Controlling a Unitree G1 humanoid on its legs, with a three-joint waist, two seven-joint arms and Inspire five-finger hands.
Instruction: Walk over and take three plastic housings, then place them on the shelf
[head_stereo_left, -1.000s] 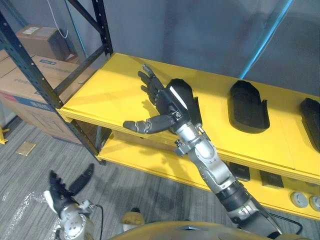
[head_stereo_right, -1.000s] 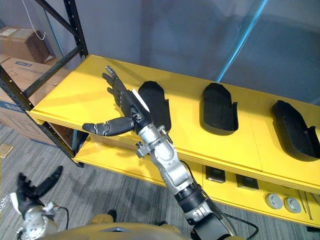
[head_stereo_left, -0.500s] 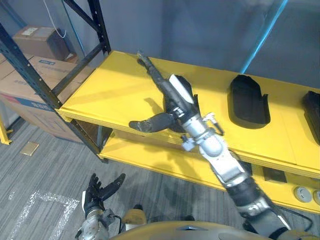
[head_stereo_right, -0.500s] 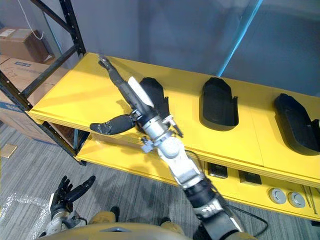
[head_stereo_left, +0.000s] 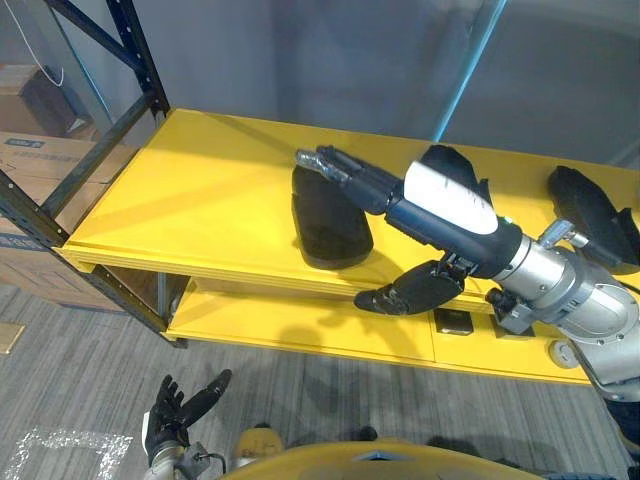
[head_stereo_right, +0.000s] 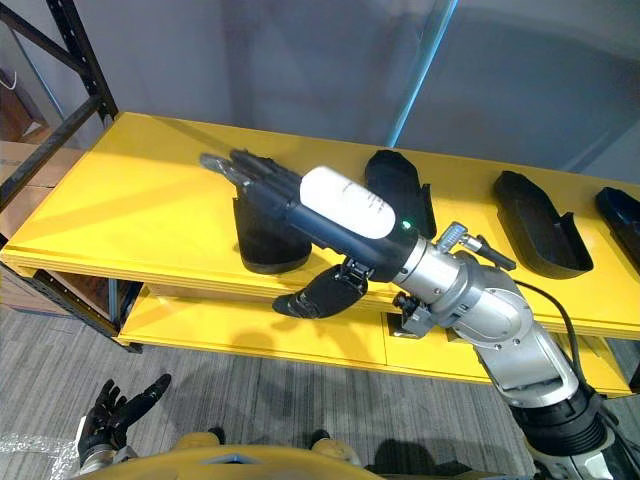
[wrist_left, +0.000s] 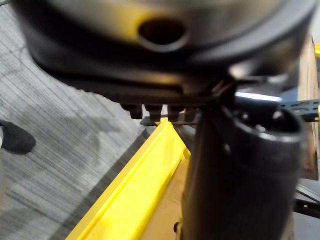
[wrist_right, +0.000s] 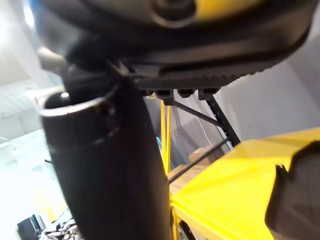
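The right hand (head_stereo_left: 445, 205) reaches in over the yellow shelf (head_stereo_left: 200, 190) and is released. Its fingers (head_stereo_left: 345, 170) are straight and close together, and its thumb (head_stereo_left: 410, 290) is spread wide below them, out past the shelf's front edge. It holds nothing. The fingers lie across the far end of the left housing (head_stereo_left: 330, 225). They may rest on it or hang just above it; I cannot tell which from the head views.

Four black housings lie flat in a row on the shelf's top board, each well apart from the next. The left housing sits nearest the front edge, with the hand over it. The second housing (head_stereo_right: 395, 185) lies just behind the hand's back and is partly hidden by it. The third housing (head_stereo_right: 540, 215) is farther right, and the fourth housing (head_stereo_right: 625, 218) is cut off at the view's right edge.

The left hand (head_stereo_left: 170, 415) hangs low over the grey floor (head_stereo_left: 90, 380), in front of the shelf's left part. It is empty, with its fingers loosely spread.

A lower board (head_stereo_left: 300, 325), also yellow, runs beneath the top one. A dark rack post (head_stereo_left: 140, 50) stands at the shelf's left end, and cardboard boxes (head_stereo_left: 30, 165) sit beyond it.
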